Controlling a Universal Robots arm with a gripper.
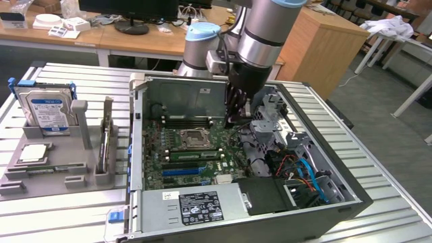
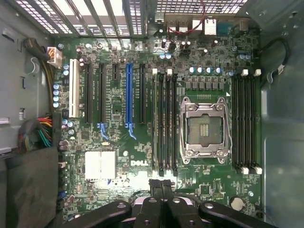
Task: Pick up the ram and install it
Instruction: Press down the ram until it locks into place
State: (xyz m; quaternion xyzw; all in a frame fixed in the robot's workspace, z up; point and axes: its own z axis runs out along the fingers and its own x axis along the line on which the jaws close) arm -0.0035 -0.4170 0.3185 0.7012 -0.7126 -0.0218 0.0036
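Note:
The ram (image 1: pixel 196 154) is a long green stick seated in a memory slot just in front of the processor socket (image 1: pixel 191 137) on the motherboard inside the open computer case (image 1: pixel 141 152). My gripper (image 1: pixel 231 122) hangs above the board, at the exterior view's right of the socket, apart from the stick. In the wrist view the black fingers (image 2: pixel 156 190) are pressed together with nothing between them, so the gripper (image 2: pixel 161 186) is shut and empty. It hovers over the near end of the memory slots (image 2: pixel 164 123) beside the socket (image 2: pixel 205 127).
A grey fixture (image 1: pixel 81 177) at the exterior view's left holds a hard drive (image 1: pixel 47 109), a square silver chip (image 1: pixel 34 152) and an upright card (image 1: pixel 106 135). The power supply (image 1: pixel 196 206) and cables (image 1: pixel 304 172) fill the case's near side. A second bank of slots (image 2: pixel 247 118) lies beyond the socket.

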